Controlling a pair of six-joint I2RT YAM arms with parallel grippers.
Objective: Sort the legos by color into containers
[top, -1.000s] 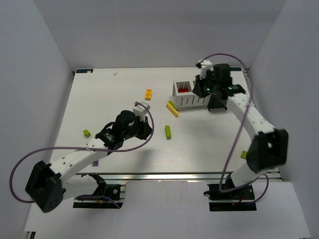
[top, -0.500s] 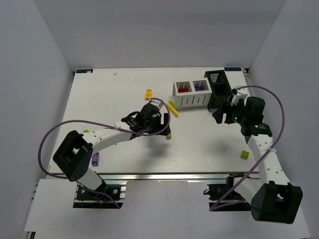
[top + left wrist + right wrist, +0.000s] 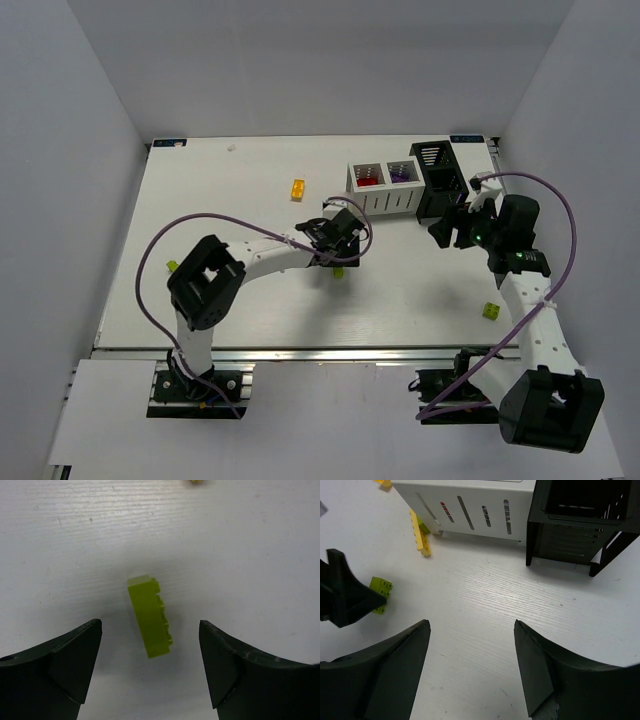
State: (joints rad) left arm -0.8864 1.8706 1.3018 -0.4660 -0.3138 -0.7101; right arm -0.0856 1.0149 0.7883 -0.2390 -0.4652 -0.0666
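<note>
Item 1. Left gripper (image 3: 150, 636): released, jaws standing wide, holding nothing. It hung low over the worktop (image 3: 225, 205) near the middle, with one lime green lego (image 3: 149, 616) lying between its fingers (image 3: 75, 655) and touching neither. That lego lay on its side, studs facing the right-hand finger.

Item 2. Right gripper (image 3: 471, 630): released, jaws spread, only bare worktop between them. It hovered just in front of the black bin (image 3: 437, 168), facing it and the white box (image 3: 385, 200).

Item 3. Containers: the white box stood at the far right of the worktop, with red legos (image 3: 368, 181) in its left compartment and purple legos (image 3: 402, 173) in its right. The black bin stood right beside its right end; the bin's contents could not be made out.

Item 4. Loose legos on the worktop:
- One orange lego (image 3: 297, 188), left of the white box and well apart from it.
- One long yellow lego (image 3: 419, 532), just in front of the box's left corner.
- One lime green lego (image 3: 491, 310), near the right edge.
- One lime green lego (image 3: 172, 267), near the left edge.
</note>
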